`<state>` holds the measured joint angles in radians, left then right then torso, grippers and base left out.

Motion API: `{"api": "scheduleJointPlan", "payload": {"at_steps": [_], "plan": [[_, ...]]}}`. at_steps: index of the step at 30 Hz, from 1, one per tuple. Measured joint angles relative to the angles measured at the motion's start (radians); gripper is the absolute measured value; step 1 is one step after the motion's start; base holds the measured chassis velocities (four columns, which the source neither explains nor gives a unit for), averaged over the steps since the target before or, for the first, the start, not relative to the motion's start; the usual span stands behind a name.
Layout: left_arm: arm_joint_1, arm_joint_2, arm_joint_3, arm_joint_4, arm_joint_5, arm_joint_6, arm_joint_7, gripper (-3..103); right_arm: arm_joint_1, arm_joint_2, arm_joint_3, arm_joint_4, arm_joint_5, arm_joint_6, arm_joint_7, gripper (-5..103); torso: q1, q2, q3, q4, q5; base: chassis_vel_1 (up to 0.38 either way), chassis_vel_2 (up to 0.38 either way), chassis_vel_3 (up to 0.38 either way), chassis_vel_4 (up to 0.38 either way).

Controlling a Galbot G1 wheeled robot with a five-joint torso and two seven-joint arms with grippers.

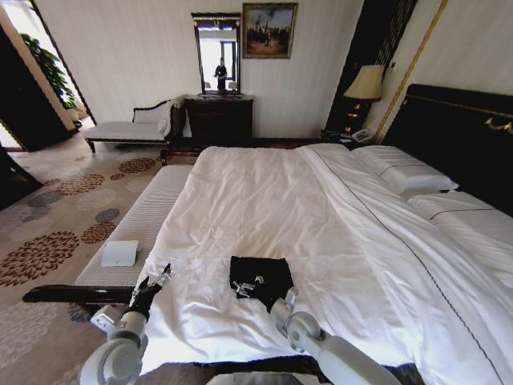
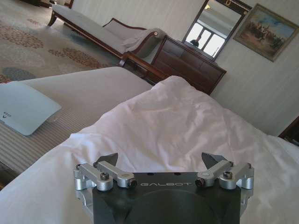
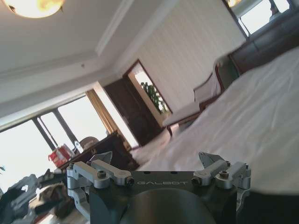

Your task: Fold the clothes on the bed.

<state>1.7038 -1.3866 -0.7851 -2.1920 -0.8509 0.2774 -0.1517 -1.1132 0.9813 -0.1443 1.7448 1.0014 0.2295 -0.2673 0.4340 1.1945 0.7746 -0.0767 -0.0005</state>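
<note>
The shirt (image 1: 260, 280) lies folded into a small bundle on the bed (image 1: 321, 208); little seems left. Both grippers, left (image 1: 158, 280) and right (image 1: 250, 286), are released.

Both arms: pale grey rounded links. Left gripper (image 2: 161, 164) and right gripper (image 3: 159, 161): black bodies (white "GALBOT" lettering), silver screwed linkages, dark fingertips.

One bed (image 1: 337, 208) carries one black T-shirt (image 1: 260, 278), folded small. Two white pillows (image 1: 405, 172) lie at its head. Two pincers are up: the left pincer (image 1: 158, 281), its fingers spread, and the right pincer (image 1: 248, 286), likewise spread. One striped bench (image 1: 148, 220) bears one white pad (image 1: 119, 253). One lamp (image 1: 366, 83), one mirror (image 1: 217, 52), one painting (image 1: 269, 30).
</note>
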Motion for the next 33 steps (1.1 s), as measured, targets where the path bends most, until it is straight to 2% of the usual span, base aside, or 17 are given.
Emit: {"api": "scheduleJointPlan", "payload": {"at_steps": [2,3,5,6,7,8,10,11,13,16,17,21,22,24,26,33], "plan": [[0.0,0.002,-0.001,-0.015,-0.007,-0.003,0.006,100,-0.01,-0.012,0.102,0.032,-0.024,0.022,0.006,100,0.0,0.0,0.0,-0.0001,-0.0004,0.0,0.0,0.0,0.0],[0.0,0.002,-0.001,-0.023,-0.008,-0.005,0.01,100,-0.017,-0.016,0.151,0.052,-0.046,0.023,0.055,100,0.0,0.0,0.0,-0.0001,-0.0001,0.0,0.0,0.0,0.0],[0.002,0.003,0.004,-0.044,-0.002,-0.013,0.025,100,-0.044,-0.023,0.265,0.094,-0.13,-0.028,0.251,100,0.0,0.0,0.0,0.0004,-0.0001,0.0,0.0,0.0,0.0],[0.002,0.003,0.004,-0.044,-0.002,-0.013,0.025,100,-0.044,-0.023,0.265,0.094,-0.13,-0.028,0.251,100,0.0,0.0,0.0,0.0004,-0.0001,0.0,0.0,0.0,0.0],[0.005,0.005,0.009,-0.056,0.007,-0.018,0.027,100,-0.079,-0.025,0.345,0.119,-0.193,-0.071,0.359,100,0.0,0.0,0.0,0.0002,0.0,0.0,0.0,0.0,0.0],[0.009,0.008,0.015,-0.071,0.018,-0.029,0.021,100,-0.121,-0.025,0.429,0.138,-0.248,-0.097,0.425,100,0.0,0.0,0.0,-0.0003,0.0,0.0,0.0,0.0,0.0],[0.013,0.014,0.022,-0.089,0.06,-0.061,0.01,100,-0.205,-0.02,0.566,0.178,-0.324,-0.122,0.49,100,0.0,0.0,0.0,-0.0004,0.0,0.0,0.0,0.0,0.0],[0.013,0.014,0.022,-0.089,0.06,-0.061,0.01,100,-0.205,-0.02,0.566,0.178,-0.324,-0.122,0.49,100,0.0,0.0,0.0,-0.0004,0.0,0.0,0.0,0.0,0.0],[0.02,0.021,0.024,-0.099,0.138,-0.087,0.027,100,-0.292,-0.001,0.686,0.224,-0.388,-0.102,0.542,100,0.0,0.0,0.0,-0.0005,0.0001,0.0,0.0,0.0,0.0],[0.039,0.03,0.036,-0.113,0.259,-0.13,0.076,100,-0.429,0.048,0.835,0.312,-0.476,-0.065,0.551,100,0.0,0.0,0.0,-0.0001,-0.0002,0.0,0.0,0.0,0.0],[0.039,0.03,0.036,-0.113,0.259,-0.13,0.076,100,-0.429,0.048,0.835,0.312,-0.476,-0.065,0.551,100,0.0,0.0,0.0,-0.0001,-0.0002,0.0,0.0,0.0,0.0],[0.082,0.034,0.07,-0.142,0.35,-0.187,0.18,100,-0.606,0.169,0.95,0.442,-0.553,-0.031,0.52,100,0.0,0.0,0.0,-0.0003,-0.0003,0.0,0.0,0.0,0.0],[0.082,0.034,0.07,-0.142,0.35,-0.187,0.18,100,-0.606,0.169,0.95,0.442,-0.553,-0.031,0.52,100,0.0,0.0,0.0,-0.0003,-0.0003,0.0,0.0,0.0,0.0],[0.102,0.036,0.085,-0.159,0.368,-0.217,0.222,100,-0.664,0.24,0.973,0.5,-0.599,-0.028,0.529,100,0.0,0.0,0.0,-0.0004,-0.0002,0.0,0.0,0.0,0.0],[0.113,0.037,0.088,-0.178,0.37,-0.234,0.246,100,-0.699,0.279,0.982,0.536,-0.654,-0.003,0.533,100,0.0,0.0,0.0,-0.0001,-0.0005,0.0,0.0,0.0,0.0],[0.128,0.04,0.077,-0.202,0.358,-0.247,0.27,100,-0.732,0.301,0.978,0.565,-0.686,0.021,0.521,100,0.0,0.0,0.0,0.0,-0.0003,0.0,0.0,0.0,0.0]]}}
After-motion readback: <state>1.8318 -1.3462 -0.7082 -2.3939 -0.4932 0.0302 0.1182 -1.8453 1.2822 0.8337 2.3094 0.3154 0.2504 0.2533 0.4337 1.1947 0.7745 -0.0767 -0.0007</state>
